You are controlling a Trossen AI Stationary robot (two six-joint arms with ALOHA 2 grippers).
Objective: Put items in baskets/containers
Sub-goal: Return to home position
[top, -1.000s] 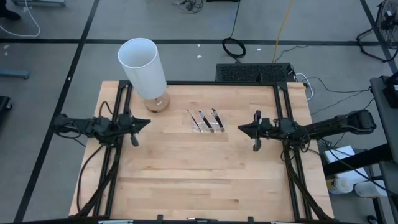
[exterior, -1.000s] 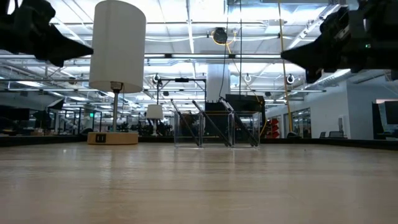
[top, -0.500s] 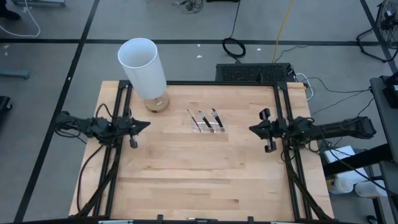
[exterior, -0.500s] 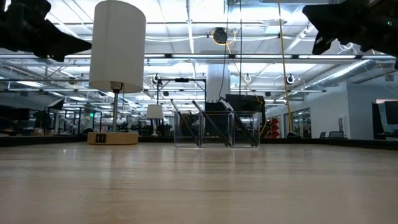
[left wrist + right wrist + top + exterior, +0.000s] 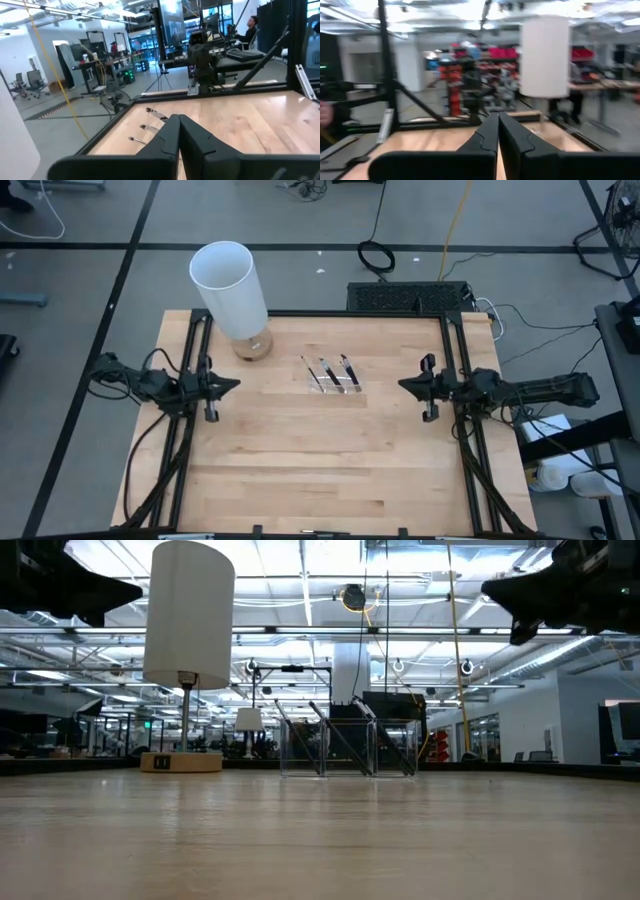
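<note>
Left end effector [image 5: 234, 384]: fingers closed tip to tip, raised over the left edge of the table [image 5: 300, 465], pointing inward. Right end effector [image 5: 403, 386]: fingers likewise closed, raised over the right edge, facing the left one. Between them, at table centre, the brushes [image 5: 333, 373] lean inside the clear tray [image 5: 395, 748]. A white cylinder [image 5: 230, 280] stands at the rear left

Both arms reach inward, left gripper [image 5: 233, 385] facing right gripper [image 5: 403, 387], jaws pressed together.
</note>
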